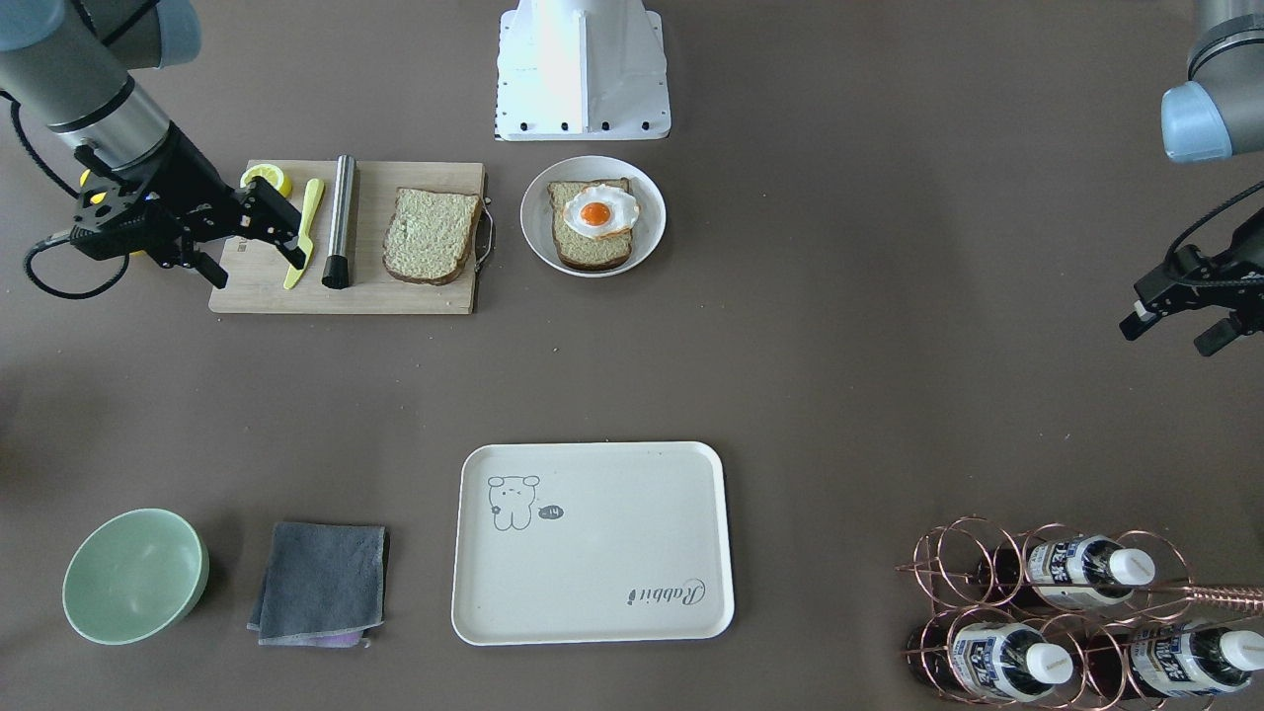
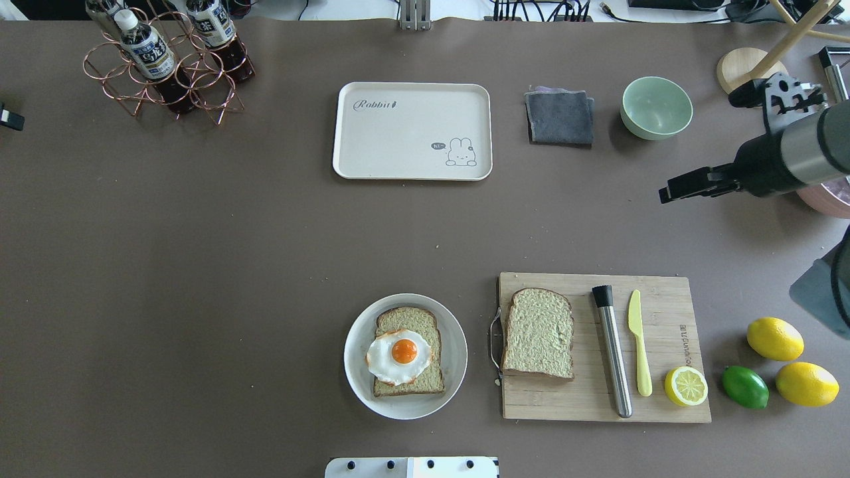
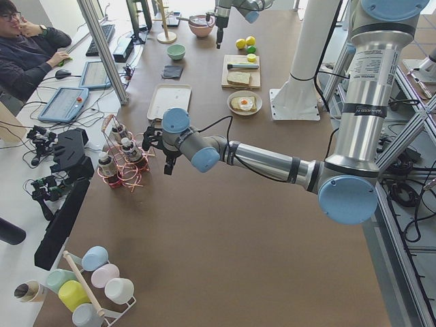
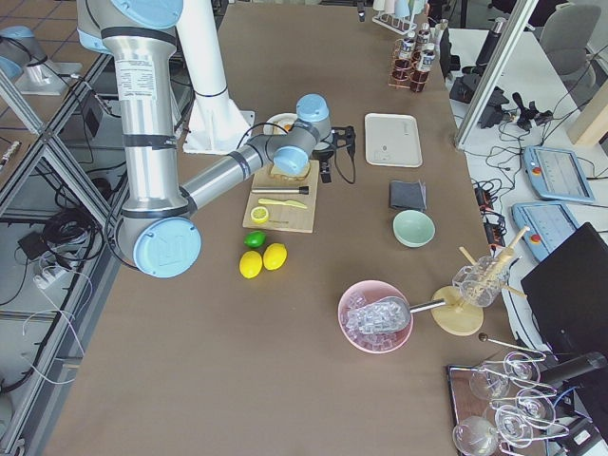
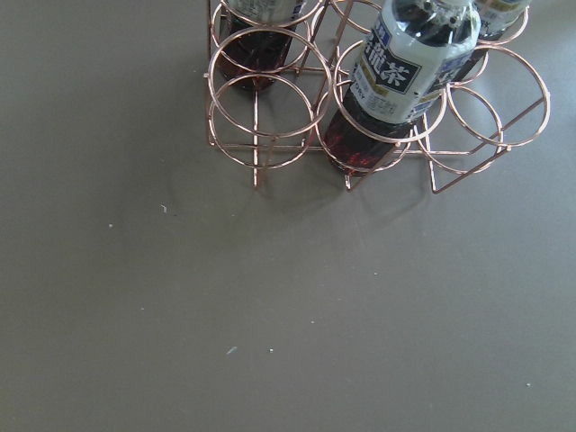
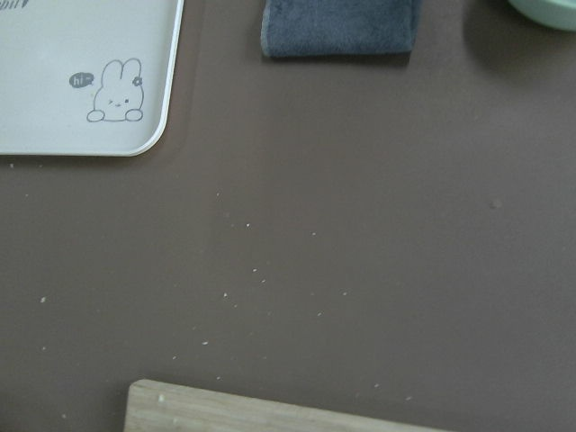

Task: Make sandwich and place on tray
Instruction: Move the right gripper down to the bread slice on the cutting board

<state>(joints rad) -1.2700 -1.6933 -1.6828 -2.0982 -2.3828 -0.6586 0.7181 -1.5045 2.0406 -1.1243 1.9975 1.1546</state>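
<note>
"Where is the left gripper (image 1: 1170,336) hanging?"

"Over bare table, with the bottle rack (image 5: 256,153) standing just ahead of it. Its fingers are spreading wide, holding nothing."

"And the tray (image 2: 412,131)?"

"Lying well off to that gripper's right."

"Where is the sandwich (image 2: 415,382) sitting?"

"In parts, between the two grippers. One slice is carrying the egg (image 2: 398,355) on the white plate (image 2: 455,372) (yolk up). The second slice (image 2: 538,332) is lying on the cutting board (image 2: 664,398), near the right gripper (image 1: 252,259), which is hovering with fingers parted, gripping nothing."
</note>
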